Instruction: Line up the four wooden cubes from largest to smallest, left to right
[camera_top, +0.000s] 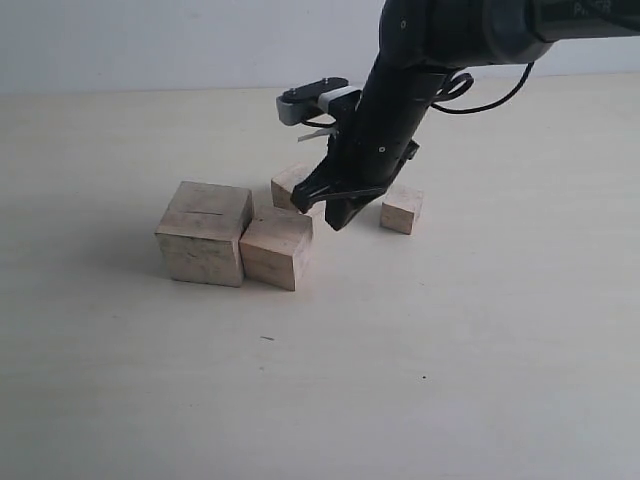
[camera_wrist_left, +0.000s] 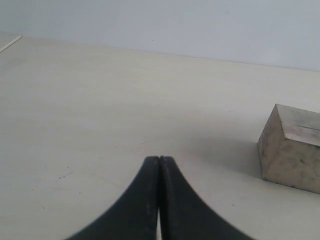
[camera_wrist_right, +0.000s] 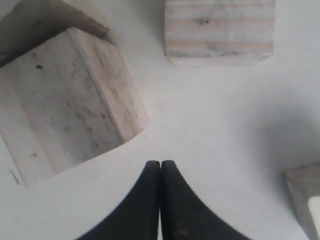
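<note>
- The largest cube (camera_top: 205, 232), with the slit line on its top, is the landmark. The second cube (camera_top: 277, 247) touches its right side and is turned a little askew.
- The third cube (camera_top: 288, 184) lies behind and to the right of the largest cube, out of the row. The smallest cube (camera_top: 402, 210) is well apart, further right.
- The right gripper (camera_top: 320, 210) hangs low between the third and smallest cubes, clenched and holding nothing.
- The left gripper (camera_wrist_left: 159, 165) is also clenched and empty. It points at the bare table (camera_wrist_left: 100, 100), with the largest cube to one side.
- Risk, as I judge it: the right fingers must open before any grasp. Opening so close could knock the third cube, or push the second cube away from the largest cube.
- An off-centre grasp may turn the third cube, and then the row would be crooked.
</note>
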